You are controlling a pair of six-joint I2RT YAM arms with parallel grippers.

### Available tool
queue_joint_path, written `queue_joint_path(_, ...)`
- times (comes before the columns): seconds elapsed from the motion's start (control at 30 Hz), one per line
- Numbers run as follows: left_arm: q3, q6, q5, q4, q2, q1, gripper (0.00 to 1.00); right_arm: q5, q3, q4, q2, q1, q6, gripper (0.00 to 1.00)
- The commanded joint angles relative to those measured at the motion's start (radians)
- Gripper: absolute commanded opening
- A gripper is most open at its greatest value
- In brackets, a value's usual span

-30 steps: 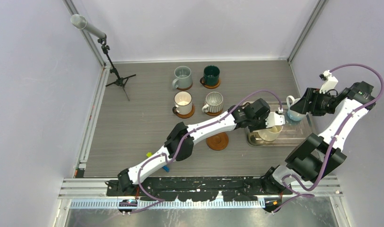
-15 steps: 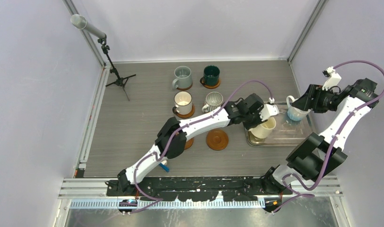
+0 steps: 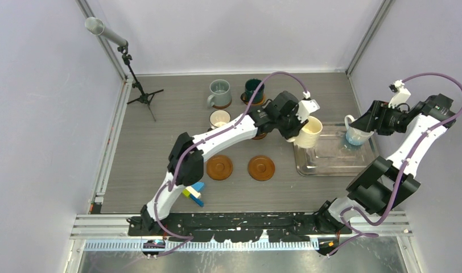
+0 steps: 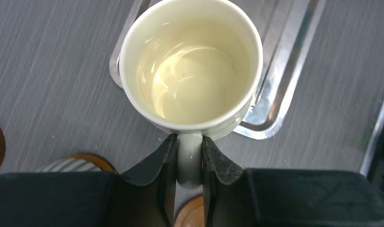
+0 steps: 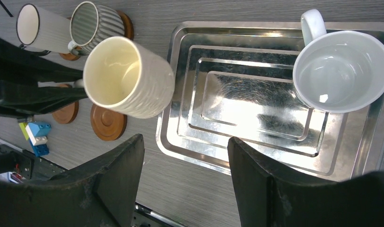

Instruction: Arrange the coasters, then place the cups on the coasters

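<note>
My left gripper [image 3: 300, 126] is shut on the handle of the cream cup [image 3: 310, 132], which hangs tilted in the air over the left end of the steel tray [image 3: 331, 164]. In the left wrist view both fingers [image 4: 167, 156] press the handle of the cream cup [image 4: 190, 71]. My right gripper [image 3: 363, 126] is open above the tray's right end, beside a white cup [image 3: 355, 135] standing in it. Two bare coasters [image 3: 219, 168] [image 3: 261, 168] lie left of the tray. In the right wrist view the gripper [image 5: 185, 146] holds nothing.
Pale grey-blue [image 3: 219, 92], dark green [image 3: 253, 88] and white [image 3: 219, 118] cups stand on coasters at the back. The ribbed cup [image 5: 93, 23] is behind my left arm. Coloured blocks [image 3: 193, 192] lie near the front edge. A tripod [image 3: 139, 91] stands at the back left.
My left arm has lifted the cream cup out of the tray and carried it back and left, uncovering the left bare coaster. The right gripper has barely moved.
</note>
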Motion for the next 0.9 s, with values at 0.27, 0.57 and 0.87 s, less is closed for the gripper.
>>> queue_joint_path(0.27,-0.337,-0.044,0.186,0.023,-0.442,0.101,0.0,-0.001,-0.017,0.022,0.002,0.086,0.048,0.7)
queue_joint_path(0.57,-0.703,-0.016,0.321,0.029,-0.732,0.253,0.0,0.086,-0.096,0.171,-0.034,0.251,0.212,0.7)
queue_joint_path(0.87,-0.987,0.117,0.312,-0.03,-1.002,0.333,0.0,0.141,-0.132,0.248,-0.049,0.351,0.314,0.7)
